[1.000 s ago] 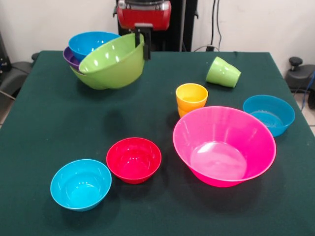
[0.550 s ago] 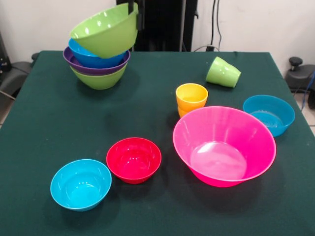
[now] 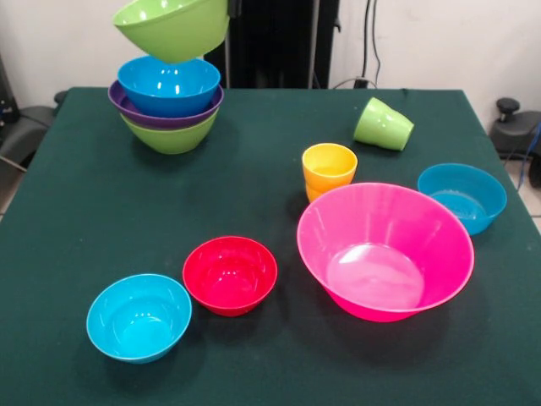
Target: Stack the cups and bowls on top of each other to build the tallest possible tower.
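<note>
On the worktop (image 3: 93, 211), left of the pink bowl (image 3: 385, 251), sit the cyan bowl (image 3: 139, 317) and red bowl (image 3: 230, 274). Far behind them the tower (image 3: 169, 110) stands: lime base, purple, blue on top. Just above it, clear of the blue rim, hangs the lime green bowl (image 3: 173, 27), tilted. I hold it by its rim; my fingers (image 3: 231, 8) barely show, so I cannot tell their exact set. I judge it light, stiff, glossy, likely to slip; the rim is the place to grip.
</note>
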`<state>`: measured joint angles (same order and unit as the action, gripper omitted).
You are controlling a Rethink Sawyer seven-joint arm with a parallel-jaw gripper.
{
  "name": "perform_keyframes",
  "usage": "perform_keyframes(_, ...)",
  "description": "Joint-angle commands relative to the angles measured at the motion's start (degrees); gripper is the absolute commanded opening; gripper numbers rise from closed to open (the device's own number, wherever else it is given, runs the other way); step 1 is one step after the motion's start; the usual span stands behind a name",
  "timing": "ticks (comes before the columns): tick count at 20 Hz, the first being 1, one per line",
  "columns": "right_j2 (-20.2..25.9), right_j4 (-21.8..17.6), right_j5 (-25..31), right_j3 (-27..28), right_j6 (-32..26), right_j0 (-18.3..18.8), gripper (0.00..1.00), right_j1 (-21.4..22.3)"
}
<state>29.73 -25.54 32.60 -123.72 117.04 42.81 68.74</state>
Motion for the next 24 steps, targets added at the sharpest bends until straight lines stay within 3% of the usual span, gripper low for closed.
perform_keyframes(1, 0.10, -2.07, 2.12, -6.25, -4.62, 0.32, 0.00, -1.74)
perform_keyframes(10, -2.27, -6.52, -3.47, -7.85, -1.39, 1.26, 0.00, -6.49)
perform_keyframes(24, -4.81, -11.87, -7.55, -6.94, 0.93, 2.56, 0.00, -11.92)
